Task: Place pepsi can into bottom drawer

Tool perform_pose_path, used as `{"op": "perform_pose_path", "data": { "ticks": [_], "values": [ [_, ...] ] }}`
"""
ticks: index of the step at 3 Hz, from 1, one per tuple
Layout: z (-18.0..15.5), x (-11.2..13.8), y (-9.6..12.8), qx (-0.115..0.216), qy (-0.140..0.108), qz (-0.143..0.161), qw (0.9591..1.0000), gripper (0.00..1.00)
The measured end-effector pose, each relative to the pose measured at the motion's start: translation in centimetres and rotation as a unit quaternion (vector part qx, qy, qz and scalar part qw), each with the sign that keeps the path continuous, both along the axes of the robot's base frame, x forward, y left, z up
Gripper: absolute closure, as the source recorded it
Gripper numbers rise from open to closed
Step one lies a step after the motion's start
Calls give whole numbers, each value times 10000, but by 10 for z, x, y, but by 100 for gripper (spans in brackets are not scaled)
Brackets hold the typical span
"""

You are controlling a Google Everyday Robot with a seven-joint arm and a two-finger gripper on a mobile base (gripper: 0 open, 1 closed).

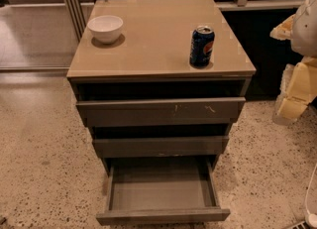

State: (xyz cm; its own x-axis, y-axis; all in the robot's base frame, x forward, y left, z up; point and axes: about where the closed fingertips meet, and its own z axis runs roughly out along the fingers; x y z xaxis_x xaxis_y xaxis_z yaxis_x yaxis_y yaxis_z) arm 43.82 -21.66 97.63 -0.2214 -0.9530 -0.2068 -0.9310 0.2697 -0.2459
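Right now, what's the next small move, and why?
Probably swing the pincer, off at the right edge, leftward to the soda can. The can stands upright and untouched near the right front corner of the cabinet top, and the bottom drawer is already pulled open.

The gripper [292,69] hangs to the right of the cabinet [158,39] (partly out of view). It is level with the cabinet's top, not touching it.

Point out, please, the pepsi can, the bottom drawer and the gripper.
pepsi can [202,46]: camera view, on its blue side by the logo.
bottom drawer [161,191]: camera view, on its bare grey floor.
gripper [296,91]: camera view, at the right edge, on its yellowish part.
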Motion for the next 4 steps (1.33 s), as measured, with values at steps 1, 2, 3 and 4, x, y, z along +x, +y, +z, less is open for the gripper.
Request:
{"op": "perform_pose_path", "data": {
  "ticks": [1, 2, 3, 4],
  "values": [
    [0, 0, 0, 0, -1, 0, 10000, 0],
    [0, 10, -2, 50, -195, -51, 9998, 0],
    [-11, 50, -7, 292, -549, -170, 9979, 0],
    [-18, 109, -3, 703, -970, -186, 9926, 0]
  ]
}}
